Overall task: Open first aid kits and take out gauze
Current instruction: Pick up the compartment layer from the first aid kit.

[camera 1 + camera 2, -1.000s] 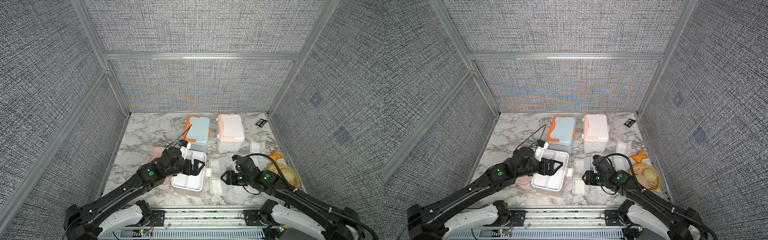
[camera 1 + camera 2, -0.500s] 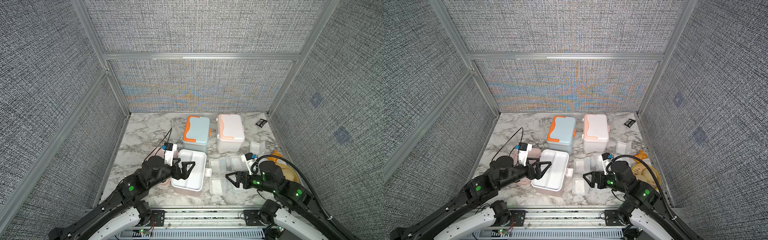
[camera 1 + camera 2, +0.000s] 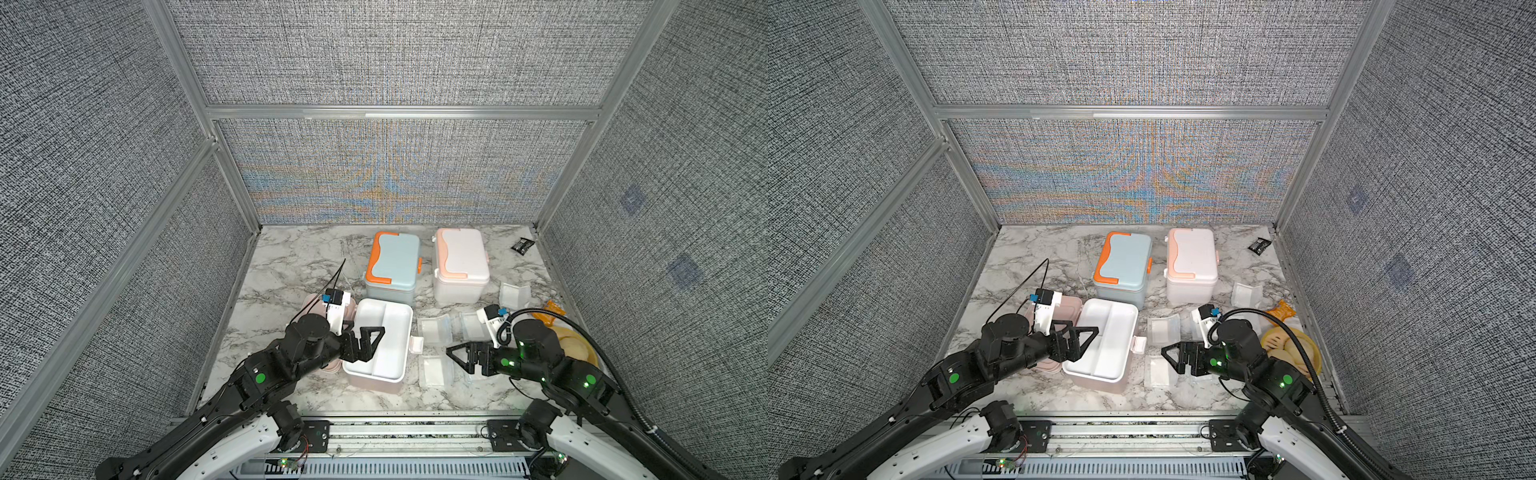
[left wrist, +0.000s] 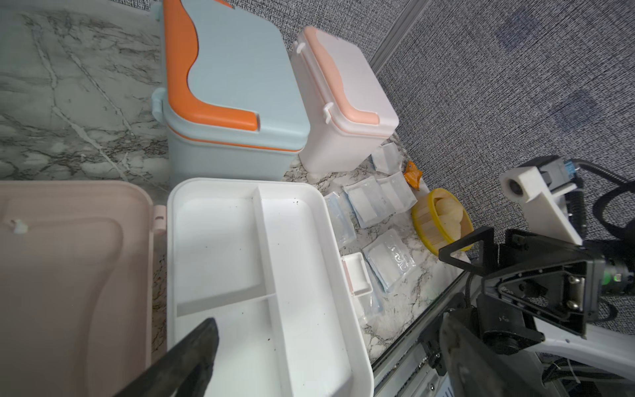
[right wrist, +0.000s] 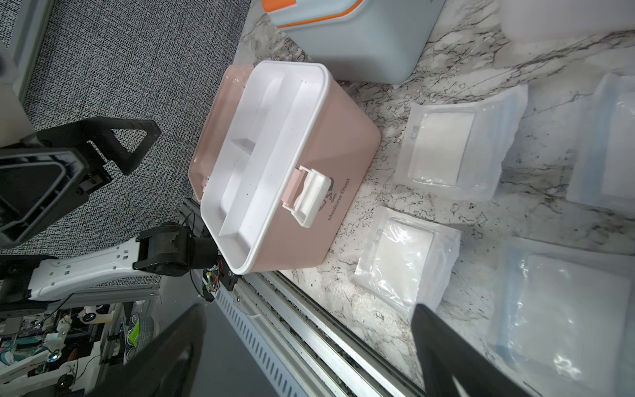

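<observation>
The pink first aid kit stands open near the front, its white tray empty and its lid lying flat beside it. The light blue kit and the white and peach kit stand shut behind it. Several gauze pads lie on the marble right of the pink kit, among them one gauze pad and a nearer one. My left gripper hangs open over the tray's left side. My right gripper is open and empty just right of the front gauze pad.
A yellow bowl of crackers and an orange packet sit by the right wall. A small black packet lies at the back right corner. A metal rail borders the table's front edge.
The right arm has lifted its gripper higher. The left gripper has retreated from above the tray's middle to its left side. The right gripper's jaws have spread wider.
</observation>
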Robot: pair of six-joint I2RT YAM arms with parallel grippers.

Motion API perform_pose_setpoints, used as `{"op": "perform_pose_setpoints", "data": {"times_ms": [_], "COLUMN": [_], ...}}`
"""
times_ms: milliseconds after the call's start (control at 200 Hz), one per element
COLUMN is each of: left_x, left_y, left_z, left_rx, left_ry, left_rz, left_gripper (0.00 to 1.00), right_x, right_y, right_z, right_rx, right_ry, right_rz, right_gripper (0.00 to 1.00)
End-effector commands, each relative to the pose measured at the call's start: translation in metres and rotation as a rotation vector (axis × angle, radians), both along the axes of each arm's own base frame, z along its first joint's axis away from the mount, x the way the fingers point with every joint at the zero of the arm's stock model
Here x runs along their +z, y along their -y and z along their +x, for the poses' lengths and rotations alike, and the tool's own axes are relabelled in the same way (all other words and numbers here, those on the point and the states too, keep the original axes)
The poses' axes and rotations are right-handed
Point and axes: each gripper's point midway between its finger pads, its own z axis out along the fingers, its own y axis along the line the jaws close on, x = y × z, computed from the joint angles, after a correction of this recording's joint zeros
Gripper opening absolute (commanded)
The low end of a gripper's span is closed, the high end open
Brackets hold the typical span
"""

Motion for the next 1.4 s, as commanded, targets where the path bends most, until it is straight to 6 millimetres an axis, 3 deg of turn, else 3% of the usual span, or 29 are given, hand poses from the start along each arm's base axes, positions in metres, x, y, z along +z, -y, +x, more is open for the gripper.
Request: {"op": "perform_pose_setpoints", "data": {"times_ms": [0, 135, 245, 465, 715, 866, 1051, 1096, 1111, 1201, 1391], "left_x": [-0.011, -0.026, -0.036, -0.047, -0.041, -0.038, -0.029, -0.027, -0.026, -0.023, -0.013], "left_y": [-0.006, -0.017, -0.023, -0.023, -0.018, -0.025, -0.019, -0.019, -0.019, -0.021, -0.028], "left_z": [0.003, 0.007, 0.011, 0.014, 0.022, 0.038, 0.056, 0.06, 0.061, 0.066, 0.066], "left_rx": [0.024, 0.076, 0.099, 0.097, 0.076, 0.122, 0.124, 0.131, 0.133, 0.144, 0.174], "left_ry": [-0.024, -0.061, -0.098, -0.158, -0.164, -0.166, -0.148, -0.139, -0.139, -0.132, -0.109], "left_rz": [0.056, 0.111, 0.115, 0.071, 0.064, 0.088, 0.044, 0.038, 0.037, 0.019, -0.03], "left_gripper": [1.0, 1.0, 0.99, 1.0, 0.99, 1.0, 0.99, 1.0, 1.0, 1.0, 1.0], "right_x": [0.013, 0.019, 0.012, 0.007, -0.007, -0.013, -0.015, -0.023, -0.015, -0.017, -0.009], "right_y": [-0.013, -0.025, -0.038, -0.06, -0.079, -0.091, -0.106, -0.102, -0.104, -0.101, -0.109], "right_z": [0.005, 0.011, 0.018, 0.024, 0.034, 0.043, 0.059, 0.067, 0.073, 0.087, 0.099], "right_rx": [0.026, 0.044, 0.063, 0.108, 0.16, 0.208, 0.239, 0.194, 0.176, 0.114, 0.077], "right_ry": [0.02, 0.032, 0.015, 0.02, 0.016, 0.028, 0.043, 0.026, 0.037, 0.022, -0.001], "right_rz": [0.046, 0.045, 0.003, -0.049, -0.109, -0.156, -0.213, -0.257, -0.256, -0.331, -0.346], "right_gripper": [0.95, 0.95, 0.95, 0.94, 0.95, 0.97, 0.99, 0.99, 0.99, 0.99, 0.99]}}
